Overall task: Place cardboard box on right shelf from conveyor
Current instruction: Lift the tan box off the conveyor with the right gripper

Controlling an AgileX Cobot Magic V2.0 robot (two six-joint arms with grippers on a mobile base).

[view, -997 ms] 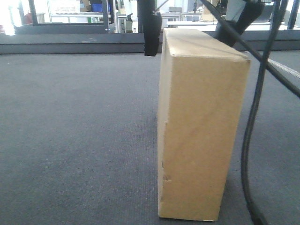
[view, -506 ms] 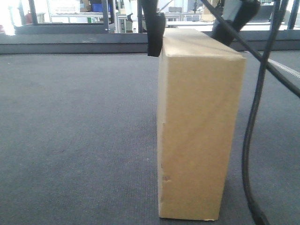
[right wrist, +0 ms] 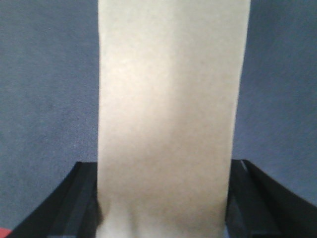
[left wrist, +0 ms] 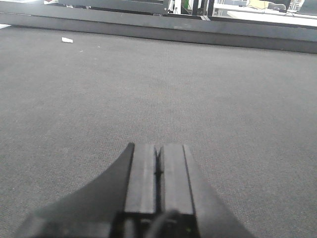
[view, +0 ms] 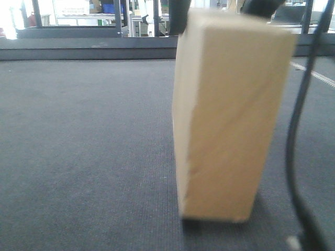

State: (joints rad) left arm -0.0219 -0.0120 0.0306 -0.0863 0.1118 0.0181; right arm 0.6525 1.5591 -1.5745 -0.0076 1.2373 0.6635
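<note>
The plain tan cardboard box (view: 230,115) hangs on edge just above the dark grey conveyor (view: 78,146), leaning a little, with a shadow under its lower end. My right gripper (view: 217,15) is shut on its top, one black finger (view: 178,18) on each broad face. The right wrist view shows the cardboard box (right wrist: 168,109) filling the gap of the right gripper (right wrist: 163,168), with both fingers (right wrist: 81,198) pressed against it. My left gripper (left wrist: 158,148) is shut with nothing in it, low over the bare conveyor (left wrist: 198,89). The right shelf is out of view.
A black cable (view: 296,146) hangs down just right of the box. A dark grey rail (view: 78,49) runs along the belt's far edge, with tables and frames beyond it. A small white scrap (left wrist: 67,40) lies on the belt far left.
The box has come up off the belt and tilted; its lower end is now higher in the front view and blurred. The right gripper's fingers have risen with it.
</note>
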